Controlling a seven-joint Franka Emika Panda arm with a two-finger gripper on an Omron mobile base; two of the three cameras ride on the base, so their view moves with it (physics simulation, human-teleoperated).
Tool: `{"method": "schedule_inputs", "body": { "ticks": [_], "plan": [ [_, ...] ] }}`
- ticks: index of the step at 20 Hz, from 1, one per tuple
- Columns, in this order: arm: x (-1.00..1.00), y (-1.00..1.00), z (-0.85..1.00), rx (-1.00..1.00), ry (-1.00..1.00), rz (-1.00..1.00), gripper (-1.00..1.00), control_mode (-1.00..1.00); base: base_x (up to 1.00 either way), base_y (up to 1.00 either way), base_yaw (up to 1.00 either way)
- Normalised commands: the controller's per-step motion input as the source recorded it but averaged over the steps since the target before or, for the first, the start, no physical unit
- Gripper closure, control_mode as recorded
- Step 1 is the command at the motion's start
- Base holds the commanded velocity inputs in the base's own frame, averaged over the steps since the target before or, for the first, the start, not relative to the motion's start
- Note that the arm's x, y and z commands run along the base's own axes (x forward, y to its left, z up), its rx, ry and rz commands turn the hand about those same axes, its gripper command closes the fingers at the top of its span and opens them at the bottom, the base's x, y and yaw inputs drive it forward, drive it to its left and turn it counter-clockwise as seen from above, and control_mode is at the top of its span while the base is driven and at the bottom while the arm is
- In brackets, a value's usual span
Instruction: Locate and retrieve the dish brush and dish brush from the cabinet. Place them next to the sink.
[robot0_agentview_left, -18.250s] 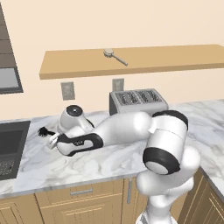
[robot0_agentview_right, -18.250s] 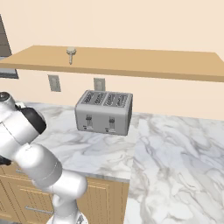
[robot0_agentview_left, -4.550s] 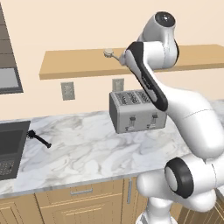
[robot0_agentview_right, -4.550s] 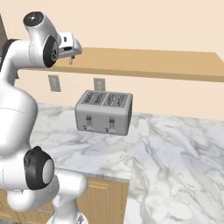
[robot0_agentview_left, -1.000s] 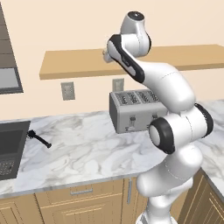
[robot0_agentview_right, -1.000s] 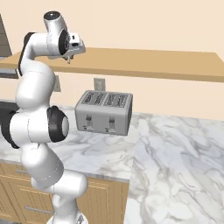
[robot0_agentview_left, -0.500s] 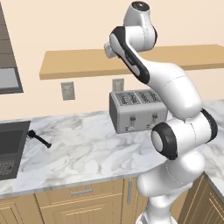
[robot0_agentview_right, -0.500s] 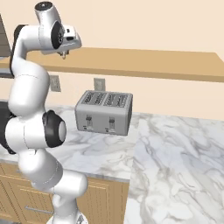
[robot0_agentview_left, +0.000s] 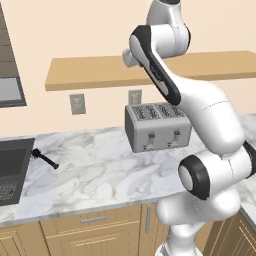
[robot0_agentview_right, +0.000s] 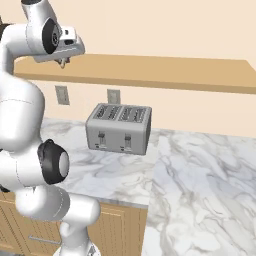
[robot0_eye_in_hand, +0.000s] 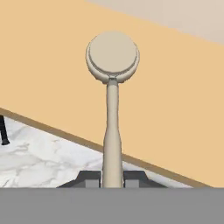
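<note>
The pale wood dish brush (robot0_eye_in_hand: 112, 57) points away from the hand, its round disc head over the wooden shelf (robot0_eye_in_hand: 183, 109). Its thin handle runs down between my fingertips (robot0_eye_in_hand: 89, 178). My gripper (robot0_eye_in_hand: 112, 177) is shut on that handle, up at the shelf's front edge (robot0_agentview_right: 63, 62) (robot0_agentview_left: 128, 58). The all-black dish brush (robot0_agentview_left: 45, 159) lies on the marble counter just right of the dark sink (robot0_agentview_left: 12, 167); a bit of the black brush (robot0_eye_in_hand: 3, 131) also shows below the shelf edge.
A grey four-slot toaster (robot0_agentview_left: 157, 125) (robot0_agentview_right: 119, 127) stands on the counter under the shelf (robot0_agentview_left: 90, 72). Two wall outlets (robot0_agentview_left: 77, 103) sit on the wall behind. Wood drawers run below the counter's front edge.
Over the last second the arm's elbow has sunk lower and the hand has shifted a little along the shelf front, still shut on the wood brush. The black brush has not moved.
</note>
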Motion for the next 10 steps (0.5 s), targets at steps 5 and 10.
{"method": "schedule_inputs", "body": {
  "ticks": [5,10],
  "plan": [
    [-0.74,0.05,0.00,0.00,0.00,0.00,1.00,-1.00,0.00,0.00,0.00],
    [-0.68,0.15,-0.06,0.00,0.00,0.02,1.00,-1.00,0.00,0.00,0.00]
  ]
}}
